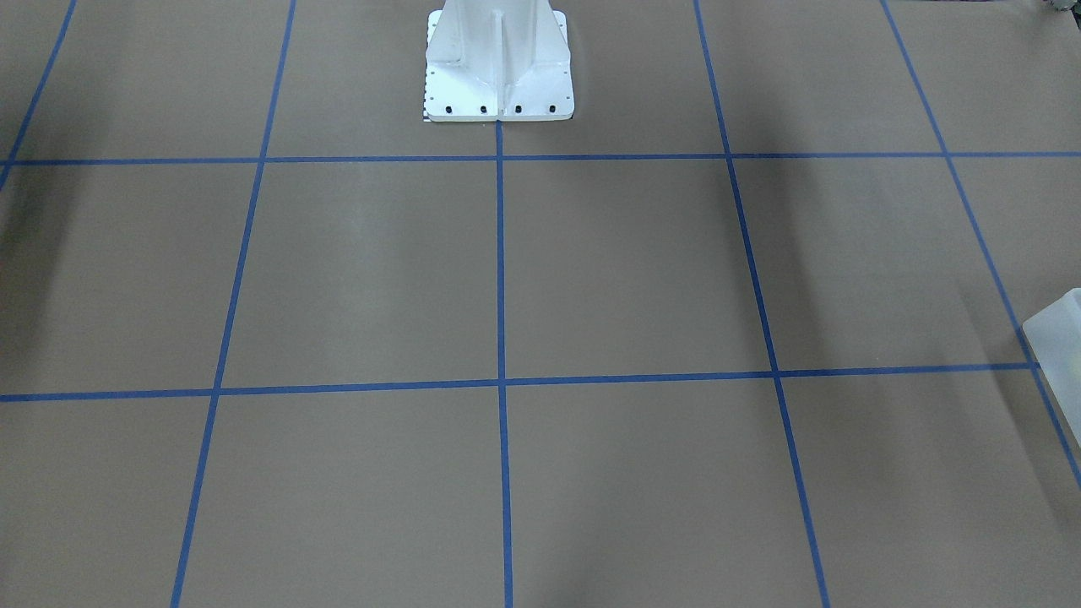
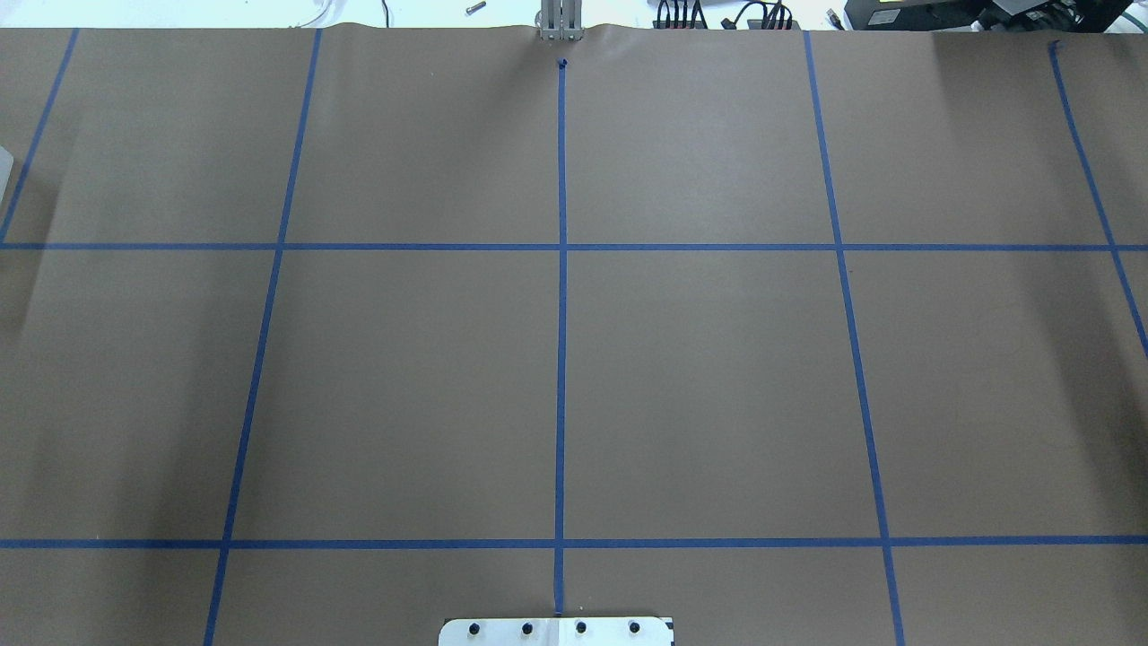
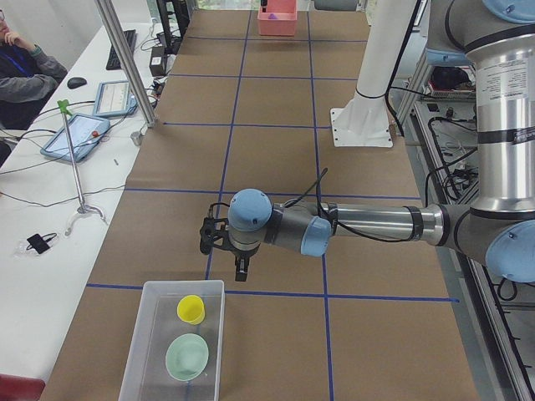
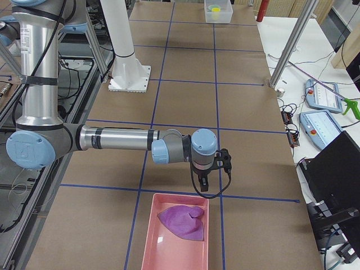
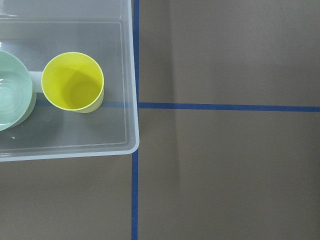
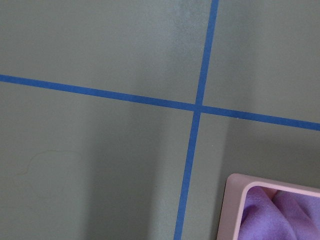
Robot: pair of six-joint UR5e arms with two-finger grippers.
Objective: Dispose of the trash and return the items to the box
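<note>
Box (image 5: pixel 90 132), frosted translucent (rounded corners), holding cup (image 5: pixel 72 82)

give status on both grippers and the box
Left gripper near translucent frosted-white plastic box, right gripper near pink plastic tray; jaws unreadable. Box holds yellow cup, pale green bowl. No obstruction seen.

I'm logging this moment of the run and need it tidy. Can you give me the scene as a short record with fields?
box: translucent, at the table's end on the robot's left
box contents: yellow cup, upright; green bowl beside it
pink tray: at the opposite end, holding a purple cloth
left claw: above the table, just beside the box
right claw: above the table, just beside the pink tray
claw states: cannot tell from the side views
</note>
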